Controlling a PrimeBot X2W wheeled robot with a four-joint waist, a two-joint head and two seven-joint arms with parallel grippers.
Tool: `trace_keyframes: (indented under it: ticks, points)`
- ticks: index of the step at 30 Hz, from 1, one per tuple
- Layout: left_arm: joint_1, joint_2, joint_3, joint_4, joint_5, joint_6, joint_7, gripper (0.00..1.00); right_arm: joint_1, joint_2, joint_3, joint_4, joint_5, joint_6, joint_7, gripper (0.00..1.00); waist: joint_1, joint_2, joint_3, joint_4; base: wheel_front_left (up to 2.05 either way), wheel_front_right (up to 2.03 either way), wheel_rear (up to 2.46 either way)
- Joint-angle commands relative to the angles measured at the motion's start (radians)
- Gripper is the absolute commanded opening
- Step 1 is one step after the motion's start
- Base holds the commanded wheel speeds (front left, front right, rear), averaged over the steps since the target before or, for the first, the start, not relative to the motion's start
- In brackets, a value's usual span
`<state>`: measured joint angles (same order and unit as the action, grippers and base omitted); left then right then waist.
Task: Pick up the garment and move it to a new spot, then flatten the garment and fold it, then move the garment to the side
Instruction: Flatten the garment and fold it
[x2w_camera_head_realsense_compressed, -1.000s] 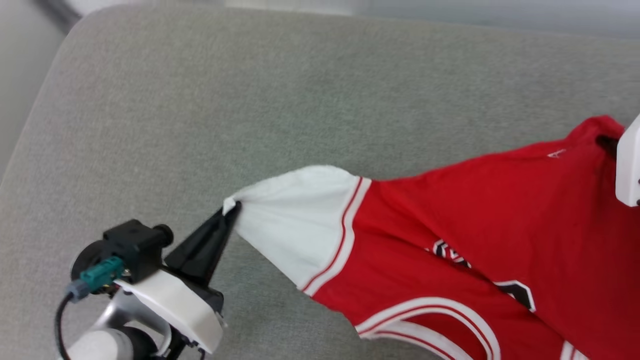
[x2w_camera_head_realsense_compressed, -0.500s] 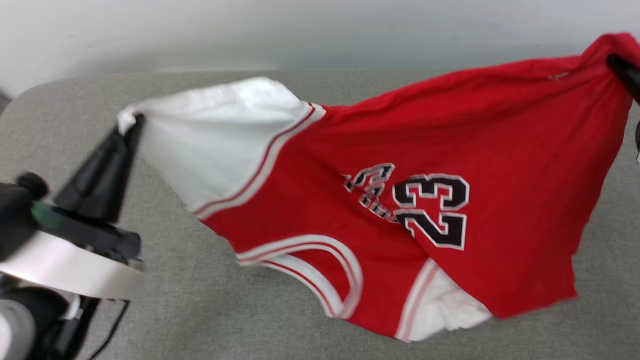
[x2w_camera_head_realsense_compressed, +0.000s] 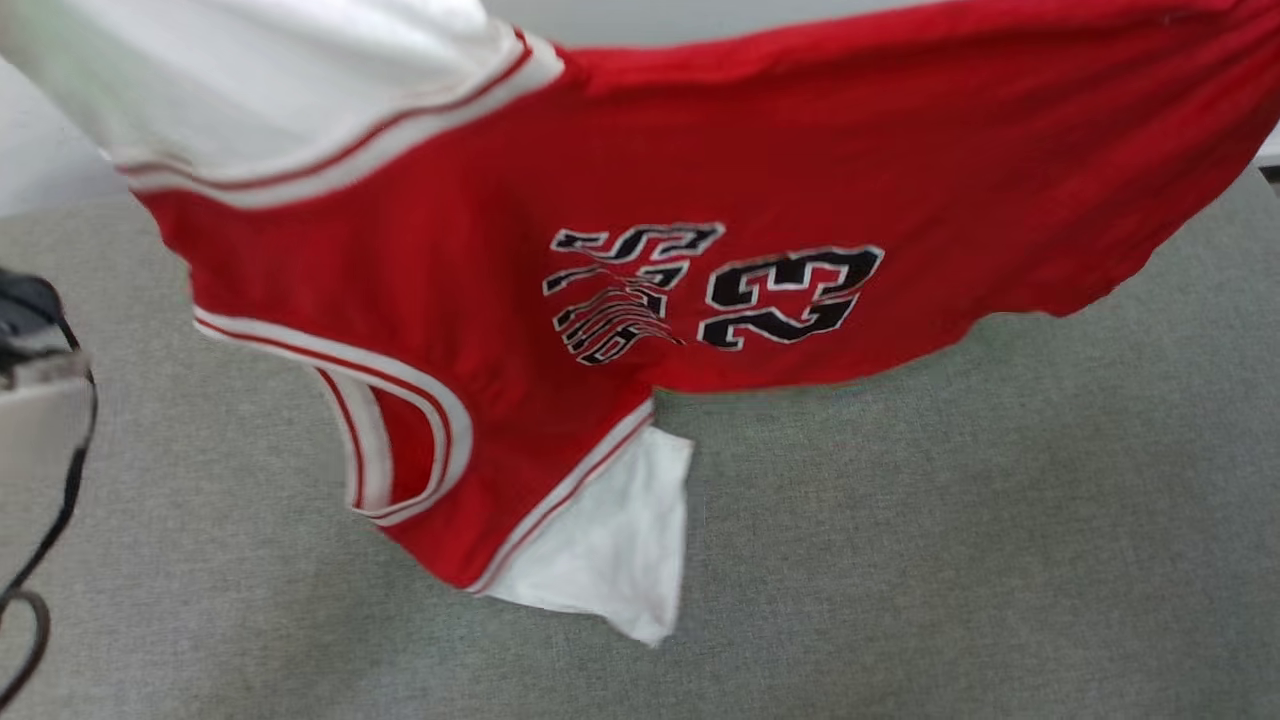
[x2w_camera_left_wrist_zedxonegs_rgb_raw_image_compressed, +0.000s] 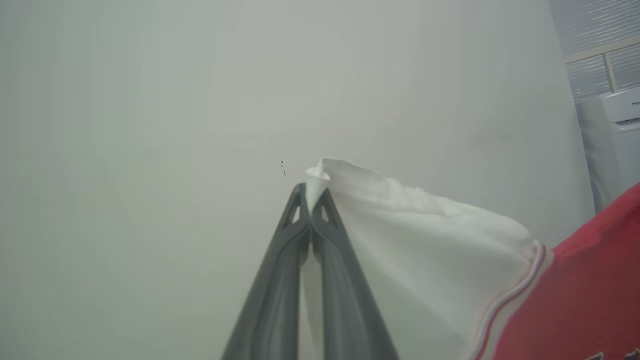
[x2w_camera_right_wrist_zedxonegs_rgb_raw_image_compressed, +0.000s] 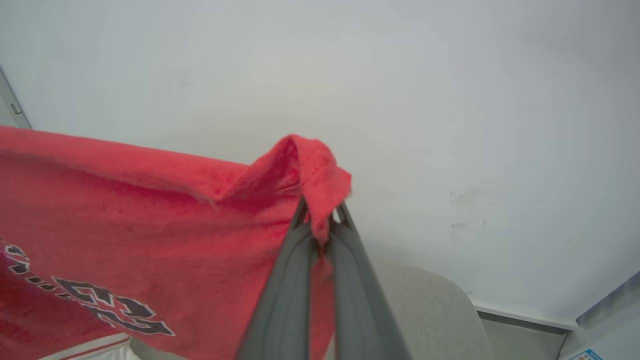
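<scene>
The garment stands higher in the head view than half a second ago, its upper white sleeve now in the top left corner; the camera itself may have shifted. It hangs spread between the two arms, above the grey fabric surface, black-and-white lettering facing the head camera. The left gripper has its jaws pinched tight on the tip of the white sleeve, before a pale wall. The right gripper has its jaws clamped on a bunched red corner. The lower white sleeve dangles toward the surface; I cannot tell whether it touches.
</scene>
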<state>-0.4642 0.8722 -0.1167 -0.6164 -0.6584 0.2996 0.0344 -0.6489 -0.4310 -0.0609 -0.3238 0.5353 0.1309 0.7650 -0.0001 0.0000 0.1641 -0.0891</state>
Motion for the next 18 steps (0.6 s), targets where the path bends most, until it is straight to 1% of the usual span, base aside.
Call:
trace_keyframes:
  ticks: [1, 6, 7, 9, 10, 14, 15, 16, 18]
  points:
    - [-0.055, 0.006, 0.015, -0.004, -0.003, 0.002, 0.008, 0.00, -0.027, 0.007, -0.010, -0.007, 0.005, 0.000, -0.018, 0.00, 0.0001, 0.0000, 0.021, -0.009, 0.00, 0.00, 0.00]
    - [-0.220, 0.016, 0.019, 0.027, -0.040, -0.037, 0.037, 0.00, -0.084, 0.008, -0.019, 0.001, -0.005, 0.000, -0.040, 0.00, 0.0001, 0.0000, 0.076, -0.015, 0.00, 0.00, 0.00]
    - [-0.220, 0.016, 0.019, 0.027, -0.040, -0.037, 0.037, 0.00, -0.084, 0.008, -0.019, 0.001, -0.005, 0.000, -0.040, 0.00, 0.0001, 0.0000, 0.076, -0.015, 0.00, 0.00, 0.00]
    - [-0.294, 0.022, 0.017, 0.060, -0.047, -0.057, 0.047, 0.00, -0.125, 0.017, -0.025, 0.013, -0.008, 0.000, -0.049, 0.00, 0.0001, 0.0000, 0.109, -0.016, 0.00, 0.00, 0.00]
    - [-0.334, 0.012, 0.013, 0.078, -0.059, -0.069, 0.048, 0.00, -0.146, 0.021, -0.026, 0.021, -0.010, 0.000, -0.055, 0.00, 0.0001, 0.0000, 0.126, -0.015, 0.00, 0.00, 0.00]
    - [-0.515, 0.000, -0.008, 0.172, -0.085, -0.116, 0.061, 0.00, -0.243, 0.005, -0.030, 0.062, -0.035, -0.001, -0.081, 0.00, 0.0001, 0.0000, 0.203, -0.011, 0.00, 0.00, 0.00]
    - [-0.610, -0.005, -0.029, 0.234, -0.085, -0.146, 0.071, 0.00, -0.302, 0.008, -0.028, 0.095, -0.045, -0.001, -0.102, 0.00, 0.0001, 0.0000, 0.251, -0.011, 0.00, 0.00, 0.00]
    - [-0.610, -0.005, -0.029, 0.234, -0.085, -0.146, 0.071, 0.00, -0.302, 0.008, -0.028, 0.095, -0.045, -0.001, -0.102, 0.00, 0.0001, 0.0000, 0.251, -0.011, 0.00, 0.00, 0.00]
    - [-0.712, -0.016, -0.054, 0.305, -0.083, -0.177, 0.084, 0.00, -0.368, 0.004, -0.018, 0.133, -0.065, -0.001, -0.130, 0.00, 0.0001, 0.0000, 0.296, -0.010, 0.00, 0.00, 0.00]
